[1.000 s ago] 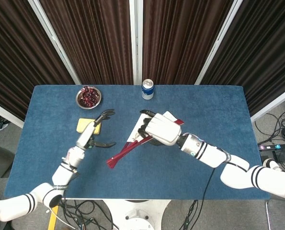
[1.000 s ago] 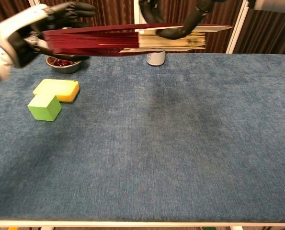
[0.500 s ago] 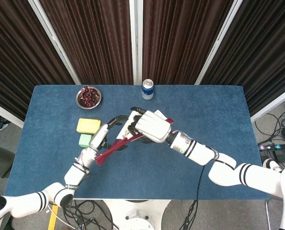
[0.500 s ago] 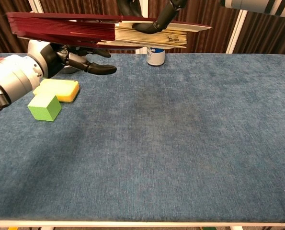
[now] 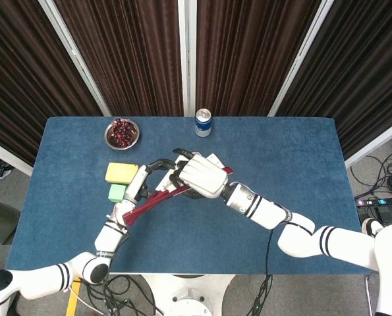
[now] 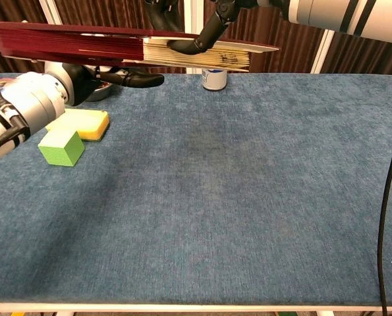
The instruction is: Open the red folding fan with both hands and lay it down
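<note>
The red folding fan (image 5: 146, 209) is folded shut and held up off the blue table (image 5: 281, 151), its red end pointing front-left. My right hand (image 5: 199, 176) grips it near the pale wooden ribs (image 6: 196, 56). In the chest view the fan (image 6: 70, 43) runs level across the top, with the right hand's dark fingers (image 6: 197, 43) wrapped over it. My left hand (image 5: 143, 183) sits just under and beside the fan's red half. Its fingers (image 6: 138, 79) are spread and extended below the fan, and no grip on it shows.
A green cube (image 6: 62, 146) and a yellow sponge (image 6: 82, 122) lie at the left, close to the left forearm. A metal bowl of red bits (image 5: 122, 133) stands at the back left. A blue can (image 5: 203, 122) stands at the back centre.
My right hand has carried the folded fan leftward. My left hand has come in from the left and now sits under the fan's red end.
</note>
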Controlling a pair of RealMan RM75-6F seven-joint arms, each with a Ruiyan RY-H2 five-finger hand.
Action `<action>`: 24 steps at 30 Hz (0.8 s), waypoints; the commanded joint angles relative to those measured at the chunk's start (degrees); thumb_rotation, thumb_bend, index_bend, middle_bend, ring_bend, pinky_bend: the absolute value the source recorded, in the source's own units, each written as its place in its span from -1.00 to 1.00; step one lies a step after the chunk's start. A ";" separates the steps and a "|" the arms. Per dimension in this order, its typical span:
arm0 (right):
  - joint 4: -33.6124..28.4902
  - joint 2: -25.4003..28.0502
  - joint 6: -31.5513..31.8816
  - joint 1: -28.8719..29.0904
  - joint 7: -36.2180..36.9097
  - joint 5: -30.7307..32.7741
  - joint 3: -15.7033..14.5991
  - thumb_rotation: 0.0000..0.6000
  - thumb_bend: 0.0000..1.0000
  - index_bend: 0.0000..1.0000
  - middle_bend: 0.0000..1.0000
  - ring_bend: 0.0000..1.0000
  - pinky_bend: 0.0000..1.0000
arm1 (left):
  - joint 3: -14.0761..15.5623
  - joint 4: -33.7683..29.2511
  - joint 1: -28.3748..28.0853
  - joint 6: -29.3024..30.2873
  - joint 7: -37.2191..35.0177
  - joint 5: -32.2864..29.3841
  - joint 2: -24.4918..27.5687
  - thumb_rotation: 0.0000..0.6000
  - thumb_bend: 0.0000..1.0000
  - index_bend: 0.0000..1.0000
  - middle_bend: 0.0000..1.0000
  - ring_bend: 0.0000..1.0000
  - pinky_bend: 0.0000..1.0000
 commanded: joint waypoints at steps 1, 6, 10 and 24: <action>0.03 -0.21 0.02 -0.06 -0.18 0.19 0.19 1.00 0.96 0.87 0.40 -0.13 -0.75 | -0.28 0.40 0.05 0.48 0.29 -0.27 -0.68 1.00 -0.58 0.02 -0.07 -0.35 -0.30; 0.19 -0.58 -0.11 -0.24 -0.19 0.67 0.41 1.00 0.96 0.87 0.40 -0.13 -0.75 | -1.82 1.66 0.54 2.95 0.21 -1.42 -3.23 1.00 -0.45 0.26 0.14 -0.14 -0.18; 0.54 -0.91 -0.08 -0.52 0.04 1.05 0.50 1.00 0.96 0.87 0.40 -0.13 -0.75 | -2.90 2.39 0.85 3.95 -0.68 -2.20 -4.57 1.00 -0.37 0.43 0.27 -0.03 -0.13; 1.05 0.28 0.58 -1.11 -0.61 1.44 1.45 1.00 0.96 0.87 0.40 -0.13 -0.76 | -0.70 4.95 1.87 3.43 2.60 -1.16 -4.25 1.00 -0.26 0.52 0.35 0.03 -0.11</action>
